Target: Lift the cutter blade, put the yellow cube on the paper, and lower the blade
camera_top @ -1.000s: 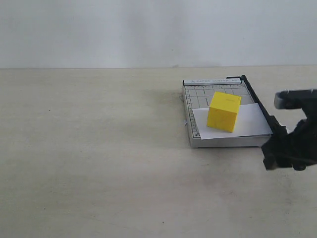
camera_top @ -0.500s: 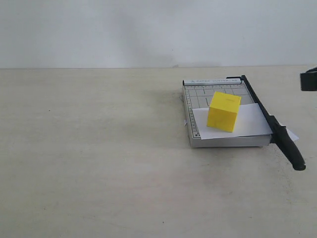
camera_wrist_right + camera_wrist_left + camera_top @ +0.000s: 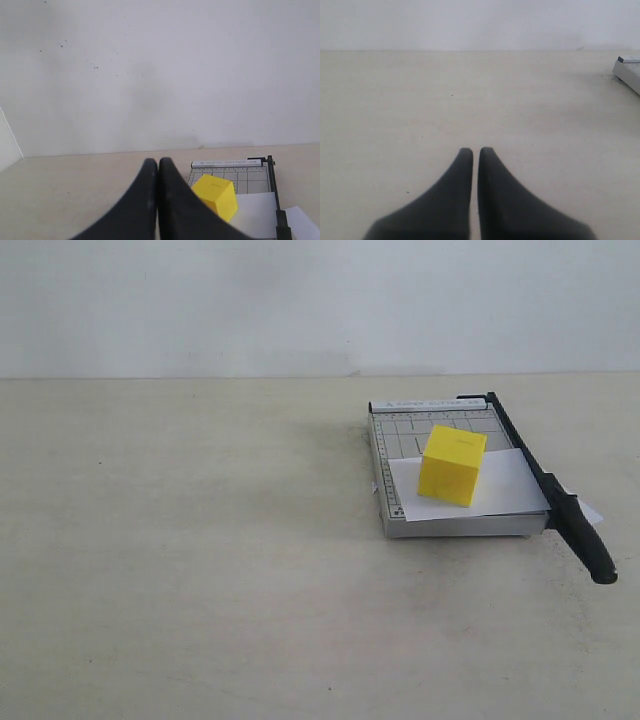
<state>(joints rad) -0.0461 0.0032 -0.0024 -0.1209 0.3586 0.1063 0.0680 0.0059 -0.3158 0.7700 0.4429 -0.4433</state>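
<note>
The yellow cube [image 3: 453,465] stands on the white paper [image 3: 510,490], which lies on the grey gridded cutter base [image 3: 400,430]. The cutter blade [image 3: 545,485] lies flat along the base's right edge, its thick black handle [image 3: 588,540] sticking out toward the front. Neither gripper shows in the exterior view. In the right wrist view my right gripper [image 3: 158,162] is shut and empty, back from the yellow cube [image 3: 216,195] and the cutter blade [image 3: 272,185]. My left gripper [image 3: 475,150] hangs shut and empty over bare table, far from the cutter base [image 3: 629,70].
A pale wall rises behind the beige table [image 3: 200,540]. A corner of the paper [image 3: 590,510] pokes out under the blade on the right.
The right gripper, beside the blade handle a second ago, pulled away rightward and upward and left the exterior view. Blade, cube and paper stayed put.
</note>
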